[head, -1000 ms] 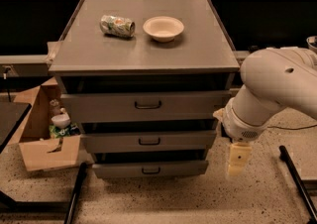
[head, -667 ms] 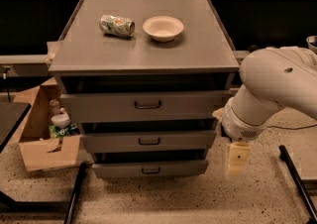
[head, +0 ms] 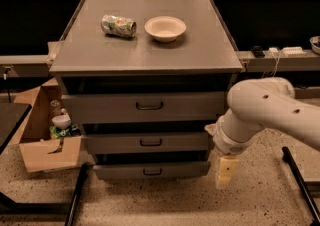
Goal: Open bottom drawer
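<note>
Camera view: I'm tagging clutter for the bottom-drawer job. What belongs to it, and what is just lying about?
Job: bottom drawer; its dark handle; gripper, hanging low just right of that drawer's front.
Lying about: can and bowl on the cabinet top; cardboard box, low at left.

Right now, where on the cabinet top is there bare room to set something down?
The front strip of the cabinet top is bare; the can and bowl crowd its middle. The tool hangs right of the bottom drawer.
</note>
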Controlling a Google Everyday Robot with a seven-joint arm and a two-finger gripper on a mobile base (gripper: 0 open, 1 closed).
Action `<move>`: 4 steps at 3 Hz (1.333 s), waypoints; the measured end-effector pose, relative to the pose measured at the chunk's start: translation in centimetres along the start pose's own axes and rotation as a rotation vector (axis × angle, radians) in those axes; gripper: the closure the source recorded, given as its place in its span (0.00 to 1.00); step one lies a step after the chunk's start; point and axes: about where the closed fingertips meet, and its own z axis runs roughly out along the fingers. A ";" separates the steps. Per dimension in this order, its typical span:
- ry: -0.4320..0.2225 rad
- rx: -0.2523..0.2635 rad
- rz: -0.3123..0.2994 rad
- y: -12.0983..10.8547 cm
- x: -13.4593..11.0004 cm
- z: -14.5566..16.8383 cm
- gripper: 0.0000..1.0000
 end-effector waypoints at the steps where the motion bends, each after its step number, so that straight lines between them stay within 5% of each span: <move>1: -0.067 -0.041 -0.059 -0.8 -0.4 8.7 0.00; 3: -0.045 -0.053 -0.043 -1.3 -0.1 11.4 0.00; 4: -0.039 -0.067 -0.049 -1.5 0.0 17.0 0.00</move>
